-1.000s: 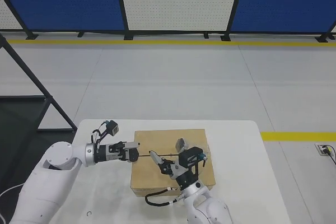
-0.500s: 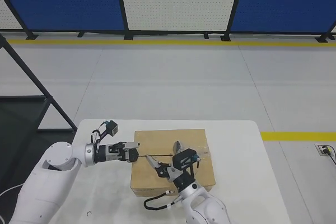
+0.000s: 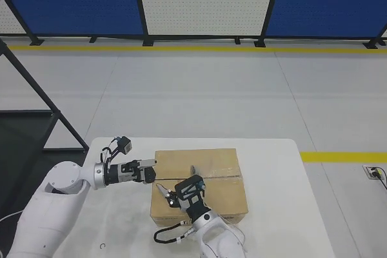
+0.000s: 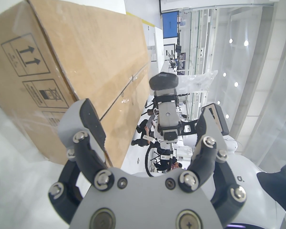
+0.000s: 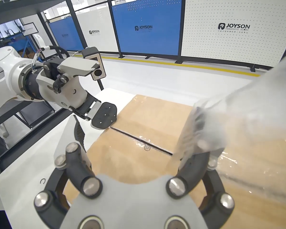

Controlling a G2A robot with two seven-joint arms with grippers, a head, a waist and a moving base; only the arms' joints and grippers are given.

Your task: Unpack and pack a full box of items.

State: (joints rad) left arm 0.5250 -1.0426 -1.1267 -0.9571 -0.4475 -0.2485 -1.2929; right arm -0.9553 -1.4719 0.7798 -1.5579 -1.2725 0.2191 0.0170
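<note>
A closed cardboard box (image 3: 200, 187) stands in the middle of the white table (image 3: 277, 200), with a seam (image 5: 143, 141) running across its top. My left gripper (image 3: 148, 173) is open at the box's left edge, level with the seam end; one finger (image 4: 93, 120) lies against the box's side. My right gripper (image 3: 177, 184) hovers open over the left part of the box top. A strip of clear tape (image 5: 228, 125) clings to one of its fingers and trails back over the box. The left gripper (image 5: 102, 115) faces it from close by.
A black metal rack (image 3: 26, 97) stands off the table's left side. Blue and white fence panels (image 3: 206, 16) line the back beyond a yellow floor line. Bare table surface lies right of the box and along the front left corner (image 3: 109, 232).
My right gripper has moved left across the box top, dragging the clear tape with it. My left gripper has drawn back a little to the box's left edge.
</note>
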